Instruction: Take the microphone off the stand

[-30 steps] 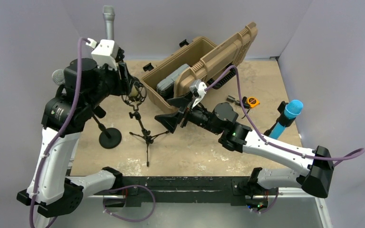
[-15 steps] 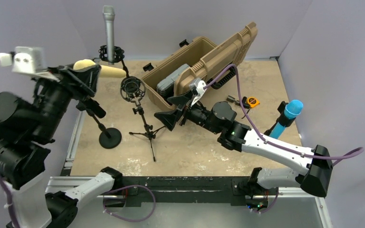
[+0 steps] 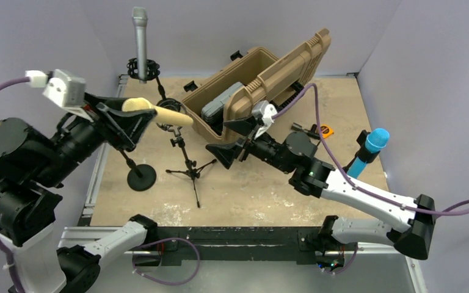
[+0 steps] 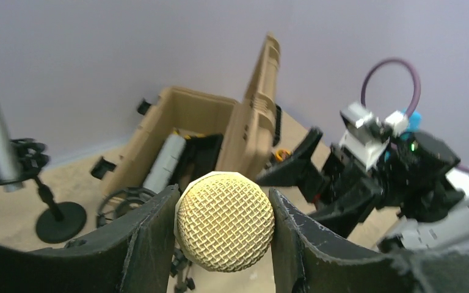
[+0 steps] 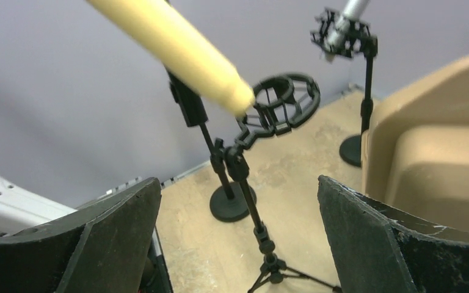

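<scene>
The case (image 3: pixel 262 82) sits at 1 o'clock. Mid-table, the stand (image 3: pixel 185 163) has an empty mount. My right gripper (image 3: pixel 220 139) gapes at its 3 o'clock, likely to take the mic from my left. My left gripper (image 4: pixel 223 210) clamps the mic (image 3: pixel 159 112) by its head, lifted clear.

top external: fixed, high above the near edge of the surface (image 3: pixel 269 183), looking down and forward to the back wall; widest view.
left wrist: right behind the left hand (image 4: pixel 223 210), raised, facing across toward the tan case (image 4: pixel 247 122) and the right arm (image 4: pixel 415 177); the yellow microphone (image 4: pixel 225 229) sits very near the lens.
right wrist: low behind the right hand (image 5: pixel 238 183), facing the tripod stand (image 5: pixel 262 238) and the wall beyond it.
shared by all three: tan case, silver microphone (image 5: pixel 348 12), tripod stand.
</scene>
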### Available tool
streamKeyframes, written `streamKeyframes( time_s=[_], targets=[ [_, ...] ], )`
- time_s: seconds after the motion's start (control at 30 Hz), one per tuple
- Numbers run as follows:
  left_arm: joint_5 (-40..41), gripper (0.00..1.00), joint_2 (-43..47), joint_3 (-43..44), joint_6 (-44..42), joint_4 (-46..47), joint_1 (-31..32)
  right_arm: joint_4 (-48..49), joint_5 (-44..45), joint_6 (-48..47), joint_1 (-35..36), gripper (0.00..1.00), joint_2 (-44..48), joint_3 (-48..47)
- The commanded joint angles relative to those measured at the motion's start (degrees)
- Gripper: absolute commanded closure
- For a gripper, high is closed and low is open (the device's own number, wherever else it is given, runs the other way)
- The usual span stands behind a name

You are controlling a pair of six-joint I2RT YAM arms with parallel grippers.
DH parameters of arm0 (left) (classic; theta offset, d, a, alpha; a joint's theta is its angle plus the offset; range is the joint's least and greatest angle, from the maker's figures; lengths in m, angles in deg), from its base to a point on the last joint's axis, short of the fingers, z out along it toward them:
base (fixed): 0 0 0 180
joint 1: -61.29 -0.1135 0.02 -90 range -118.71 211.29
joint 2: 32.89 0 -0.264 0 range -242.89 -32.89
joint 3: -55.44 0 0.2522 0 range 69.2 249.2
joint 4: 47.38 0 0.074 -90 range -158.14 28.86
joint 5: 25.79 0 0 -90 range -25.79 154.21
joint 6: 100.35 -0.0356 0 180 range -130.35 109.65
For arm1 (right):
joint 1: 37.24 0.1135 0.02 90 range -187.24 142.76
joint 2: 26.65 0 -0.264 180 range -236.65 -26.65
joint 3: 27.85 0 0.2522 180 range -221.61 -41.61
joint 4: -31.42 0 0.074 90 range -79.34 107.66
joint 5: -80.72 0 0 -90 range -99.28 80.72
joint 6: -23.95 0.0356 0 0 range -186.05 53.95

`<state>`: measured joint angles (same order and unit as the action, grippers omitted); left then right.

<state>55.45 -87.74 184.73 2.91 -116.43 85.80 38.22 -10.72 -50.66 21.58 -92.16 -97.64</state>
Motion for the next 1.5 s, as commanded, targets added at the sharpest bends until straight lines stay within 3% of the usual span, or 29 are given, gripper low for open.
streamKeyframes(
  time_s=[0.0, 0.17, 0.43, 0.67, 0.9, 1.03, 1.2, 1.23, 1.27, 1.3, 1.37, 1.47],
  targets=[
    [-17.5, 1.00, -1.3, -1.7, -0.5, -3.4, 0.1, 1.8, -5.0, -8.6, 0.2, 0.01, 6.0, -1.4],
    [-31.4, 1.00, -0.3, -7.9, 1.3, -1.4, 0.1, 2.9, -13.3, -12.2, 0.3, 0.01, 7.8, -1.0],
    [-39.0, 1.00, -0.5, -18.1, 5.3, 3.7, 0.1, 11.2, -27.4, -8.8, 0.3, 0.01, 3.3, 1.3],
    [-38.9, 1.00, -2.4, -24.0, 7.3, 6.6, 0.1, 18.7, -29.7, -4.7, 1.1, 0.08, 1.7, 5.5],
    [-39.5, 1.00, -2.1, -26.4, 7.0, 8.5, 0.1, 19.7, -28.5, -2.4, 1.1, 0.20, 0.1, 7.8],
    [-39.7, 1.00, -1.3, -27.4, 7.3, 10.0, 0.1, 20.0, -26.5, -1.3, 1.1, 0.35, -0.8, 7.7],
    [-38.9, 1.00, -1.1, -27.8, 6.9, 9.9, 0.1, 20.3, -24.4, -1.0, 1.1, 0.72, -1.2, 8.3],
    [-38.6, 1.00, -1.1, -27.8, 6.7, 9.8, 0.1, 20.3, -23.8, -1.0, 1.1, 0.82, -1.0, 8.6],
    [-38.2, 0.97, -1.2, -27.6, 6.3, 9.5, 0.1, 20.2, -23.2, -1.0, 1.1, 0.91, -0.9, 8.8],
    [-37.6, 0.87, -1.4, -27.0, 5.6, 8.6, 0.1, 20.1, -22.7, -1.1, 1.1, 0.98, -0.8, 8.9],
    [-35.8, 0.57, -1.2, -26.2, 4.1, 7.1, 0.1, 20.0, -22.0, -0.9, 1.1, 1.00, -0.8, 9.2],
    [-29.9, 0.28, 0.9, -26.1, 2.4, 6.2, 0.1, 19.6, -22.0, -0.4, 1.2, 1.00, -0.7, 9.6]
  ],
)
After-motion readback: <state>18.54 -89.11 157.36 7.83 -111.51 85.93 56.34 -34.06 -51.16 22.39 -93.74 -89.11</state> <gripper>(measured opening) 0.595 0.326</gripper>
